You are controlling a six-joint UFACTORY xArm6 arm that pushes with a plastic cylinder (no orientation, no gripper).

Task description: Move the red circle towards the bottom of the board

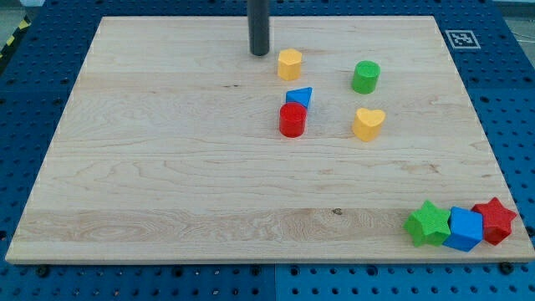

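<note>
The red circle (292,120) stands near the middle of the wooden board (167,167), slightly toward the view's top. A blue triangle (299,98) touches its upper right side. My tip (259,53) is the lower end of the dark rod, near the view's top, above and left of the red circle and apart from it. A yellow hexagon (289,63) sits just right of my tip, not touching it.
A green cylinder (365,77) and a yellow heart (368,124) lie right of the red circle. At the board's bottom right corner a green star (428,222), a blue block (465,228) and a red star (494,220) sit in a row.
</note>
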